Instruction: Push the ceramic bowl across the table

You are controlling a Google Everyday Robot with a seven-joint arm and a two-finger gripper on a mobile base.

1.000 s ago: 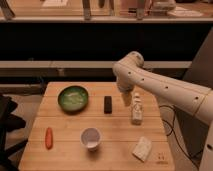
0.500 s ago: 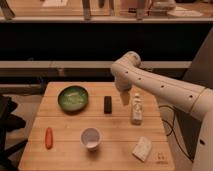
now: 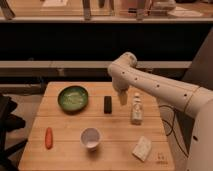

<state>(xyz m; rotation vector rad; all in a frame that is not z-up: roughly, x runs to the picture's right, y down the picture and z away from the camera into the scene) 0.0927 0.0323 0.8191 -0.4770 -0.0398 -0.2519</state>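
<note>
Dishes on the table (image 3: 65, 155) number two: one green ceramic bowl (image 3: 73, 98) at the upper left of the wood, and one white cup (image 3: 91, 138) lower down, near the middle. One small black block (image 3: 107, 104) lies just right of the bowl. One white bottle (image 3: 136, 110) stands further right. One orange-red stick (image 3: 48, 138) lies lower left, one white packet (image 3: 142, 148) lower right. The gripper (image 3: 122, 96) hangs between block and bottle, with the block between it and the bowl. I cannot tell if it is open or closed. The white arm (image 3: 160, 87) is cut off at the right edge.
</note>
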